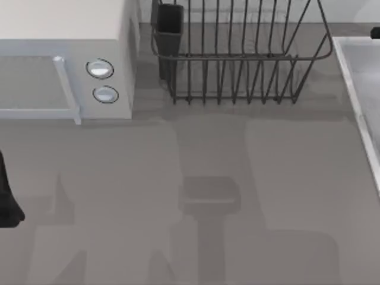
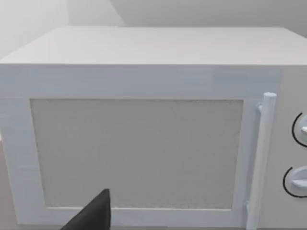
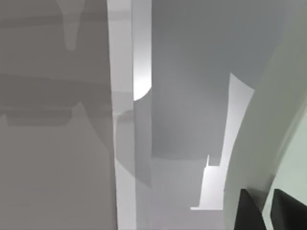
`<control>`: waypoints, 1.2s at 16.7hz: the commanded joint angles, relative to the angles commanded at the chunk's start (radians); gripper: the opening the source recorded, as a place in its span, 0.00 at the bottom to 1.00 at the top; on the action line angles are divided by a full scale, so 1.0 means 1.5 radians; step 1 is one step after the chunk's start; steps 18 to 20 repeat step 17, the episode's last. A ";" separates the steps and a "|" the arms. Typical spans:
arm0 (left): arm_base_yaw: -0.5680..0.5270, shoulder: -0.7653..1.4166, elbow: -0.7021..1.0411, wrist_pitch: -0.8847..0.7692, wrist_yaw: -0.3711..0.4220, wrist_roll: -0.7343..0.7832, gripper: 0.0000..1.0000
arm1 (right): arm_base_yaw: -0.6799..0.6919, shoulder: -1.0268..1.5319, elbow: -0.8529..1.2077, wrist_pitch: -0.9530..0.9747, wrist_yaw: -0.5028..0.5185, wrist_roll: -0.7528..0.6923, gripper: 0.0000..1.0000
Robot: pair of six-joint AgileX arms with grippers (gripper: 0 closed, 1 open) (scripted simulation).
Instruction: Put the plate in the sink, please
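In the right wrist view, the pale mint-green plate [image 3: 280, 120] stands on edge, close to the camera. My right gripper [image 3: 268, 213] is shut on its rim, with a dark finger [image 3: 249, 213] on either side. Past the plate lies the light-grey sink [image 3: 192, 72] with its straight white rim [image 3: 122, 96], so the plate hangs over the basin. In the top view the sink [image 1: 356, 113] runs along the table's right edge. My left arm [image 1: 7, 202] is parked at the table's left edge, facing the microwave.
A white microwave [image 1: 65, 65] with its door closed [image 2: 136, 153] stands at the back left. A black wire dish rack [image 1: 237, 53] stands at the back middle. The grey tabletop [image 1: 196, 196] spreads between them and the sink.
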 joint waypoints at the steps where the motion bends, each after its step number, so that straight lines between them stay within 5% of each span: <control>1: 0.000 0.000 0.000 0.000 0.000 0.000 1.00 | 0.000 0.000 0.000 0.000 0.000 0.000 0.23; 11: 0.000 0.000 0.000 0.000 0.000 0.000 1.00 | 0.000 0.000 0.000 0.000 0.000 0.000 0.98; 20: 0.000 0.000 0.000 0.000 0.000 0.000 1.00 | 0.000 0.000 0.000 0.000 0.000 0.000 1.00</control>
